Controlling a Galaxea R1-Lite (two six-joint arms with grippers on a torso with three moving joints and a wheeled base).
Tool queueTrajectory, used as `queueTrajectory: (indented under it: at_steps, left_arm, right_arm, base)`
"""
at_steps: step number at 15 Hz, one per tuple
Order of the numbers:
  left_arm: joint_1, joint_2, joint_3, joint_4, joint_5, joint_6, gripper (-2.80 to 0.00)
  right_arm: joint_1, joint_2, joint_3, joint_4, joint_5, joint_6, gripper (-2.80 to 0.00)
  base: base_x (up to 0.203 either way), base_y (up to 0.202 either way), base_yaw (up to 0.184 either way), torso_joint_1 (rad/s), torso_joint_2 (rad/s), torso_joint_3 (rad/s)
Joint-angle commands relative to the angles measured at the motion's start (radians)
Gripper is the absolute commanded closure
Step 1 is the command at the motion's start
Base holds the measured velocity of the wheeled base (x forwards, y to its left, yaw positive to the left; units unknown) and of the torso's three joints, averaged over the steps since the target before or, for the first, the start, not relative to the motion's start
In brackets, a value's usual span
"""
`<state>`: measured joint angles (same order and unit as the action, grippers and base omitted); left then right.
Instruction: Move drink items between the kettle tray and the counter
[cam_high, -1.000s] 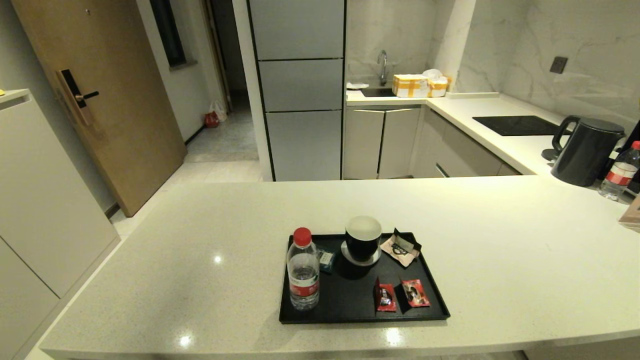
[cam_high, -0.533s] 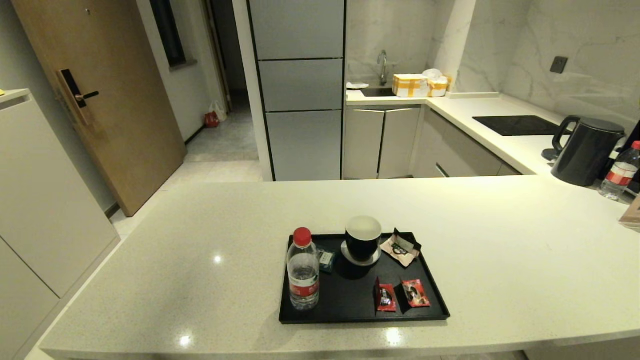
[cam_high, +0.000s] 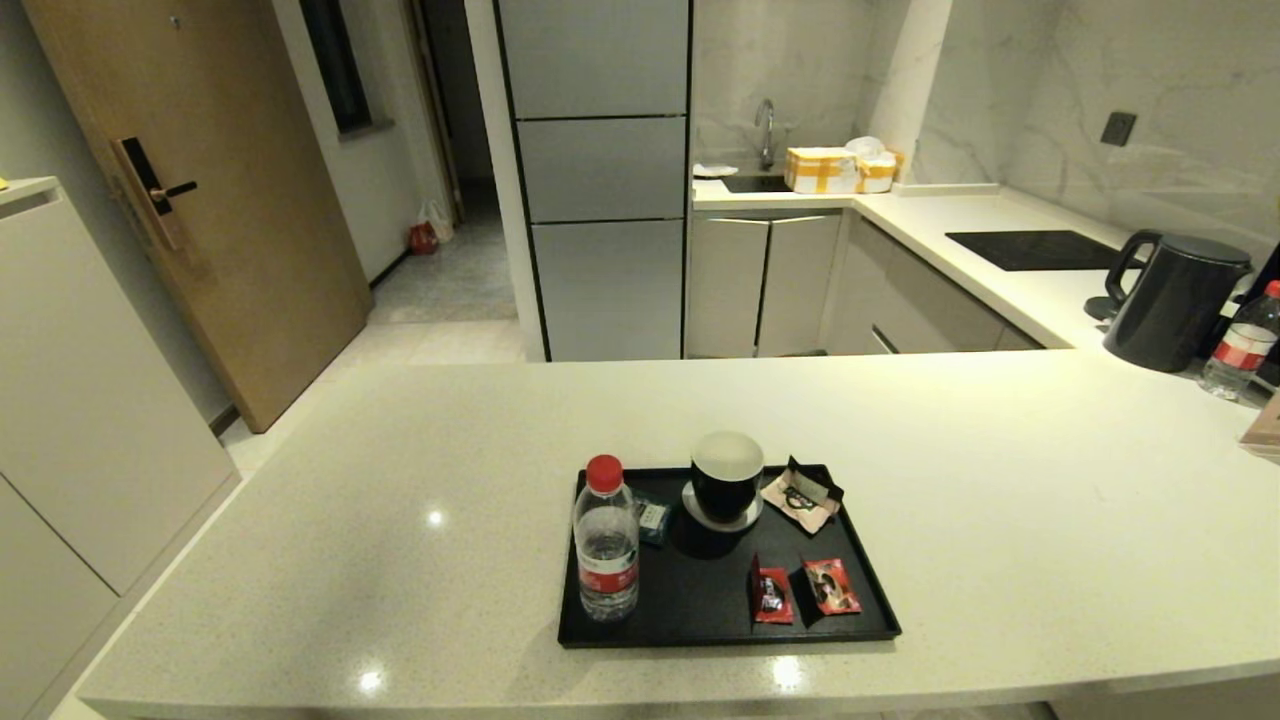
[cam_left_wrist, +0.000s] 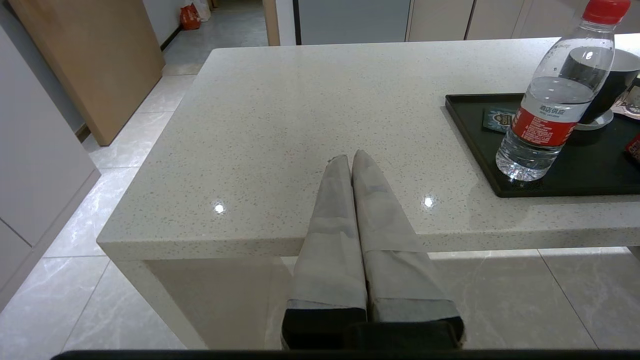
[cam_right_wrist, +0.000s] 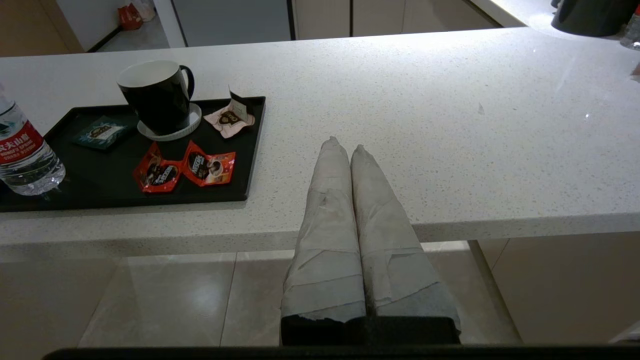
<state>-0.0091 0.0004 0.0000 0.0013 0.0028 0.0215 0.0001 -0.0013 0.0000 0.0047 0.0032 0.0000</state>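
You've got the kettle tray (cam_high: 870, 628) sitting on the counter (cam_high: 1050, 520) near its front edge, roughly centre of the head view. Water bottle (cam_high: 606, 552) stands upright in the tray's front-left corner, red cap on. Two red sachets lie flat toward the tray's front-right: one red sachet (cam_high: 771, 596) w/ a corner folded up, the other red sachet (cam_high: 831, 586) just beside it on the right, edges about touching. Black mug (cam_high: 726, 477) sits on a pale coaster at the tray's back middle; teal sachet (cam_high: 652, 520) lies btwn bottle and mug, pink sachet (cam_high: 800, 496) just right of the mug. Neither arm shows in the head view. Left gripper (cam_left_wrist: 348, 159): fingers pressed together, nothing held, hanging off the counter's front edge, well left of the tray. Right gripper (cam_right_wrist: 344, 148): fingers together too, empty, at the front edge, right of the tray. Far right on the back counter: black kettle (cam_high: 1172, 300) w/ a second bottle (cam_high: 1240, 345) beside it, hob panel (cam_high: 1035, 250) behind.
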Motion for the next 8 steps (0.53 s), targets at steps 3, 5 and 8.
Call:
queueTrajectory:
  at_steps: [3, 5, 8]
  left_arm:
    - [0.000, -0.002, 0.000, 0.000, 0.000, 0.000, 0.00]
    - [0.000, -0.002, 0.001, 0.000, 0.000, 0.000, 0.00]
    - [0.000, -0.002, 0.000, 0.000, 0.000, 0.000, 0.00]
  right_arm:
    - [0.000, 0.001, 0.002, -0.002, 0.000, -0.002, 0.00]
    - [0.000, 0.001, 0.002, 0.000, 0.001, -0.002, 0.00]
    - [0.000, 0.001, 0.002, 0.000, 0.001, -0.002, 0.00]
  base:
    - [0.000, 0.000, 0.000, -0.001, 0.01, 0.005]
    - [0.000, 0.000, 0.000, -0.002, 0.04, 0.020]
    - [0.000, 0.000, 0.000, -0.002, 0.01, 0.007]
